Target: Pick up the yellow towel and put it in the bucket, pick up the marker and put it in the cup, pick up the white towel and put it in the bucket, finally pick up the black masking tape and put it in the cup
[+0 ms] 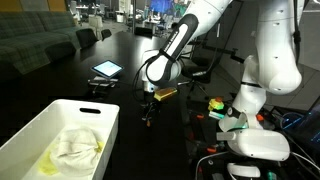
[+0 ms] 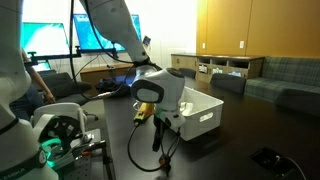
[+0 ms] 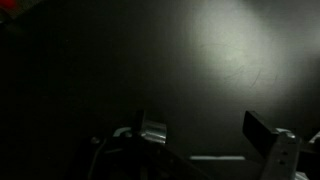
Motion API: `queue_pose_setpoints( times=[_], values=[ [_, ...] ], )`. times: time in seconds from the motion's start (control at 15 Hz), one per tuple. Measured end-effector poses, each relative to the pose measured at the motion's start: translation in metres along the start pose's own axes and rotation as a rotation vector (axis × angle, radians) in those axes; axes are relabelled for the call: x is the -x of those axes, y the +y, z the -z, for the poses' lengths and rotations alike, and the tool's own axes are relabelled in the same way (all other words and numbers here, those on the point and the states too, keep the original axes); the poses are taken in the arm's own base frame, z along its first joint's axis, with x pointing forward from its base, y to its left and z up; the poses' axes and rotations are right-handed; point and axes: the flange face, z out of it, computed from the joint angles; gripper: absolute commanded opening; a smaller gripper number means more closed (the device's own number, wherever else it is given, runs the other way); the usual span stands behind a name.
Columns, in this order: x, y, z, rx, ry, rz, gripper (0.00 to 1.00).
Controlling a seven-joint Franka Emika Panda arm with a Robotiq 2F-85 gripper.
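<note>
The white bucket (image 1: 40, 128) stands at the near left of the black table, and it also shows behind the arm as the bucket (image 2: 205, 118). Inside it lie the white towel (image 1: 78, 143) and, beside it toward the front, the yellow towel (image 1: 48, 162). My gripper (image 1: 148, 116) (image 2: 157, 138) hangs just above the dark tabletop, to the right of the bucket and apart from it. In the wrist view the gripper (image 3: 205, 135) is open, its fingers (image 3: 262, 130) wide apart with only bare table between them. The marker, the cup and the black masking tape do not show.
A tablet (image 1: 107, 69) lies on the table beyond the bucket. Cables and green-lit equipment (image 1: 240, 125) crowd the robot's base. A small black device (image 2: 268, 157) lies near the table's edge. Sofas (image 1: 40, 40) stand behind.
</note>
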Motion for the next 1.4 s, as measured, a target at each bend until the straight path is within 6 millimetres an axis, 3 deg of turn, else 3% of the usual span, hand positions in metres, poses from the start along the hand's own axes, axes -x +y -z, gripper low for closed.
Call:
queue_pose_setpoints(
  times=[0.6, 1.4],
  values=[
    [-0.008, 0.010, -0.033, -0.005, 0.002, -0.154, 1.00],
    [-0.033, -0.001, -0.035, -0.023, 0.037, -0.221, 1.00]
  ],
)
